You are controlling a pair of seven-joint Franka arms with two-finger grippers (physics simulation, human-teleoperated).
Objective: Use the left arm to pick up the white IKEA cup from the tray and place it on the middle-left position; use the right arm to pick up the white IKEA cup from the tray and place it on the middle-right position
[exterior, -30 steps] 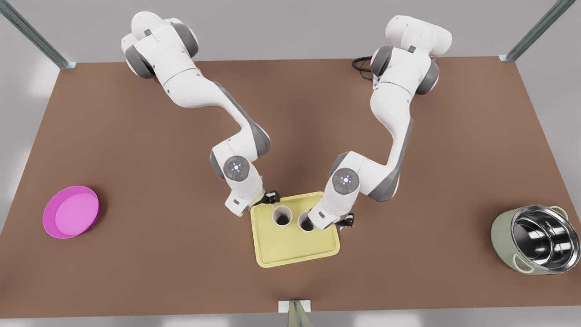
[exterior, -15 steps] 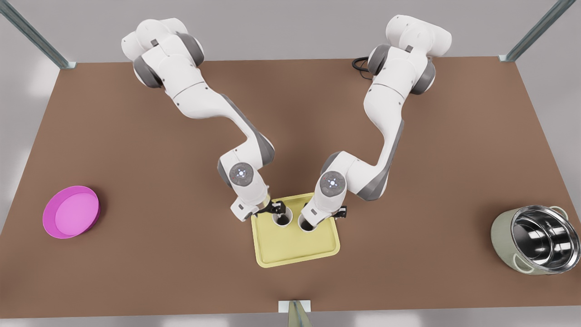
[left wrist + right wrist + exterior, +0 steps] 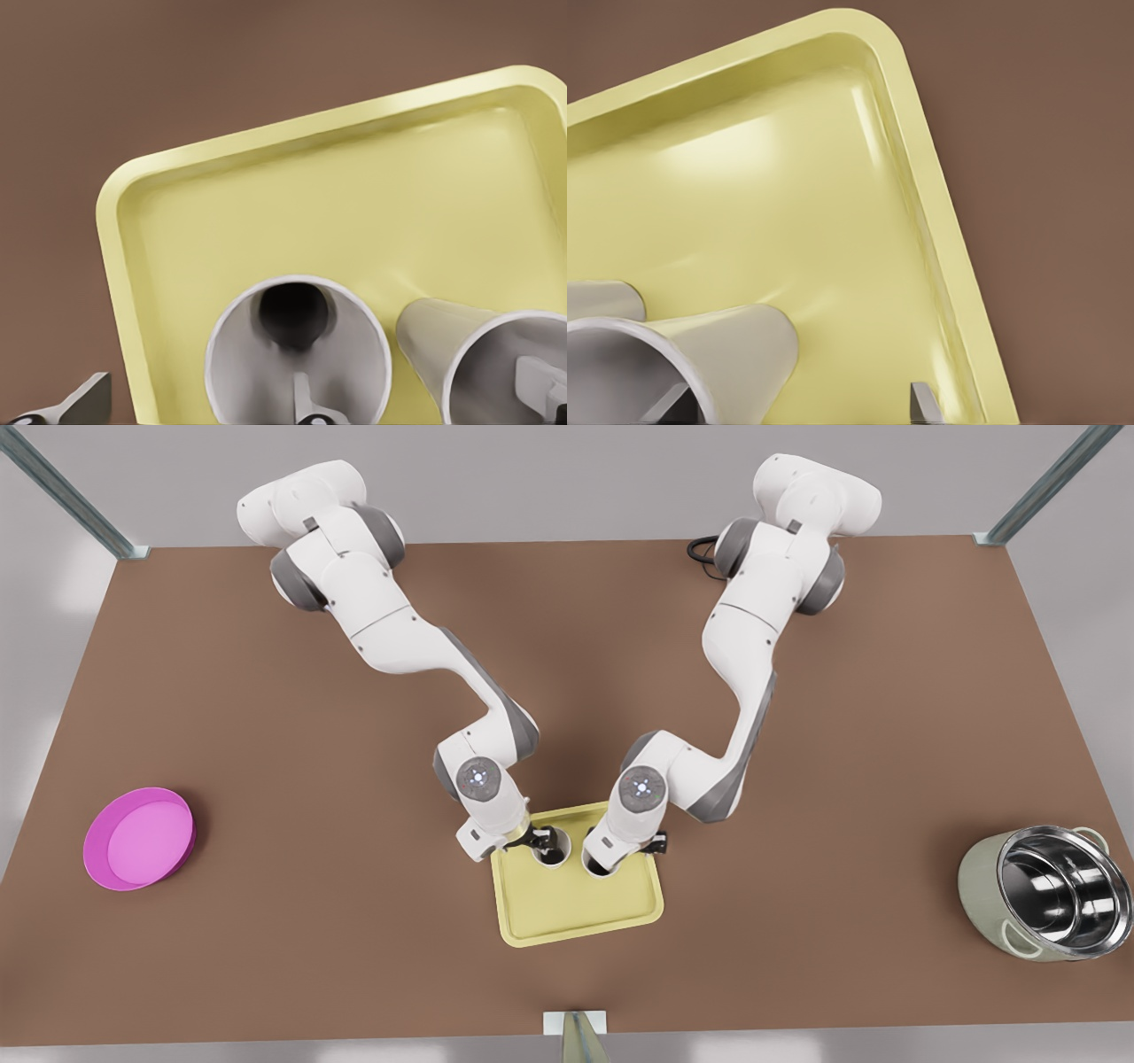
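- Moved in over the tray (image 3: pixel 576 917) since a second ago, both wrists now lower and closer together; cups unmoved.
- Counted: two arms, two grippers, two white cups, one yellow tray, one pink bowl (image 3: pixel 139 838), one steel pot (image 3: pixel 1045 903), one brown table (image 3: pixel 266 717).
- Standing upright side by side on the tray's far half, close together: the bowl-side cup (image 3: pixel 554 857) and the pot-side cup (image 3: pixel 603 870). Near half of the tray bare.
- Left gripper (image 3: pixel 195 403) at the pot-side cup, on the arm at the front view's right. Fingers spread wide, straddling the cup's wall: one finger (image 3: pixel 303 400) down inside the cup, the other outside it, toward the tray's nearest short rim. No squeeze on the wall yet.
- Right gripper (image 3: pixel 793 403) at the bowl-side cup, on the arm at the front view's left. Fingers likewise wide, one inside the cup, the other finger (image 3: pixel 921 400) outside above the tray floor, near the rim. Nothing gripped.
- Neither cup lifted off the tray.
- Bowl well apart from the tray, toward the front view's left; pot well apart from the tray, toward the front view's right.
- Plain brown tabletop on both sides of the tray.
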